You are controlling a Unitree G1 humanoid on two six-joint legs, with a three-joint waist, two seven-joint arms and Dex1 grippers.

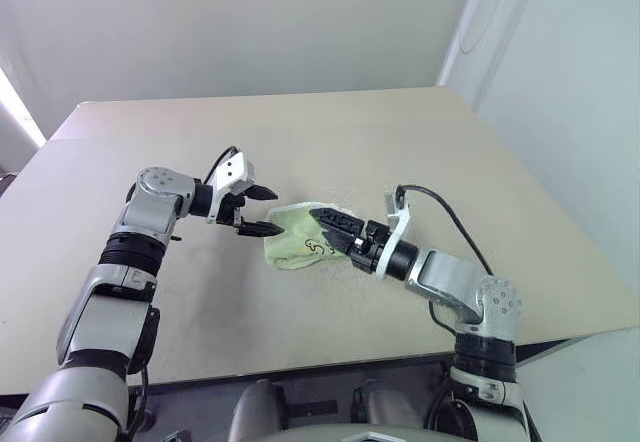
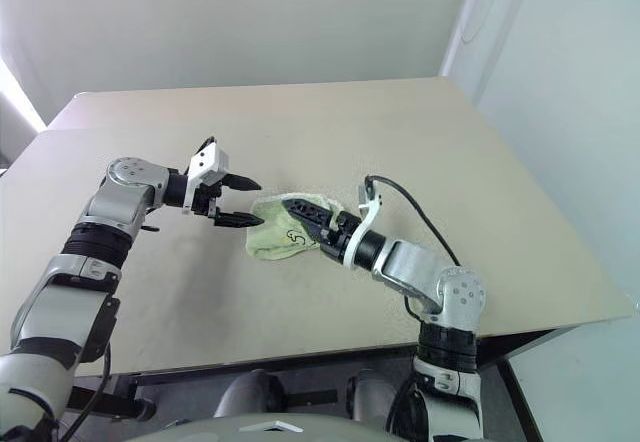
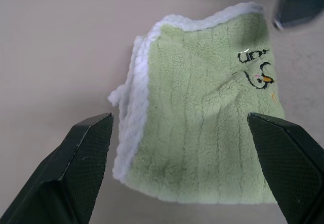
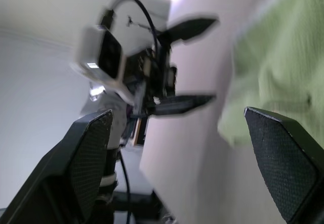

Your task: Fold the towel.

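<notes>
Towel lies on the table near the front-middle, already doubled into a small thick wad; stacked white edging shows several layers along one side, dark marks near one corner face up. Looks light, soft and floppy: terry should grip well between the pads, but the layers will likely slide and spring open if only the top one is pinched. Best hold, I'd say, is the stacked white edge or a corner, taking all layers together, low against the table.

Left gripper hovers just beside the towel's left edge, jaws spread wide, holding nothing. Right gripper sits over the towel's right part, pointing toward the left one, fingers also apart and empty. Whether it touches the cloth is unclear.
</notes>
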